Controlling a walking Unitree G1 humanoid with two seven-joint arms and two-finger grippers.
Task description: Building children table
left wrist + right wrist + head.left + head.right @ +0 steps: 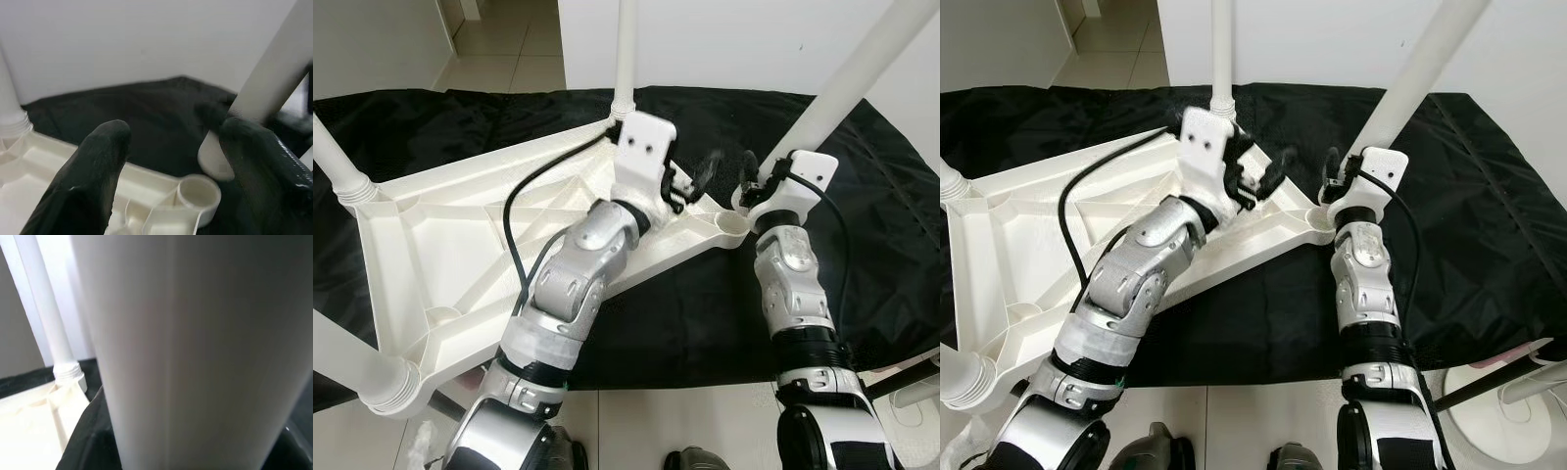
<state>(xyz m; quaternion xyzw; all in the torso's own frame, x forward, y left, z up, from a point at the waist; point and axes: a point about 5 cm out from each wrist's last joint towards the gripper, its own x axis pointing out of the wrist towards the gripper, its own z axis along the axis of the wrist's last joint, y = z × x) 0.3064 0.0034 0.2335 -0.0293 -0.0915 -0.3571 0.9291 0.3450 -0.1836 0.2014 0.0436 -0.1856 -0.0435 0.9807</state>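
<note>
A white table top [440,255] lies upside down on a black cloth [705,313]. Three white legs stand in its corners: a back one [626,59], a left one [337,162] and a near-left one [357,367]. The right corner socket [734,223] is bare. My right gripper [751,174] is shut on a fourth white leg [852,78], which tilts up to the right. The leg's lower end [215,156] hangs just beside the socket [198,193], apart from it. My left gripper [690,181] hovers open over that corner, with its fingers [93,166] wide apart.
A white wall [754,39] rises right behind the cloth. Tiled floor [509,49] shows at the back left and along the near edge. A white round base [1498,411] with a dark rod stands on the floor at the near right.
</note>
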